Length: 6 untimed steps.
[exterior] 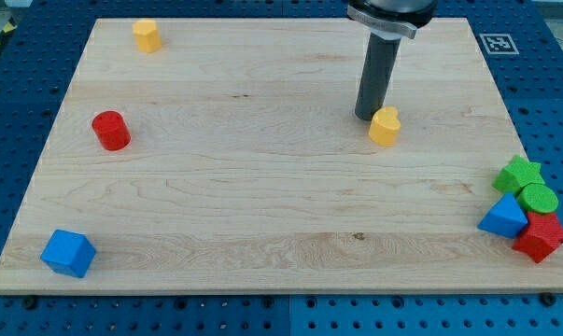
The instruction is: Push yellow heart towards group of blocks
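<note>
Yellow heart (385,126) touching my tip (367,117), tip at its upper-left. No claw on rod. Block group (526,207) well apart, lower right.

Eight blocks on the wooden board (262,187), let's count them. Two yellows: the yellow heart (385,127) and a yellow block (147,35) up top. Two reds: a red cylinder (111,131) and a red block (541,236). Two blues: a blue cube (68,253) and a blue triangular block (504,217). Two greens: a green star (518,175) and a green cylinder (540,199). One rod, one tip (368,116).
</note>
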Tool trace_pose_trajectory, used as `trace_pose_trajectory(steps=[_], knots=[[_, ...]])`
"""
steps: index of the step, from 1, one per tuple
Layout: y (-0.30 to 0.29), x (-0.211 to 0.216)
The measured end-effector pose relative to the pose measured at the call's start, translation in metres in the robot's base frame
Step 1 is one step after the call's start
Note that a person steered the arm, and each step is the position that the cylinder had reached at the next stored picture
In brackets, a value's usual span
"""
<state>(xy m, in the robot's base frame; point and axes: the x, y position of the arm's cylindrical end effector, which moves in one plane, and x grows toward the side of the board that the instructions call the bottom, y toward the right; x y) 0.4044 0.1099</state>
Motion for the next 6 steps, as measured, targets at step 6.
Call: trace_pose_trajectory(steps=[6], knots=[[0.032, 0.022]])
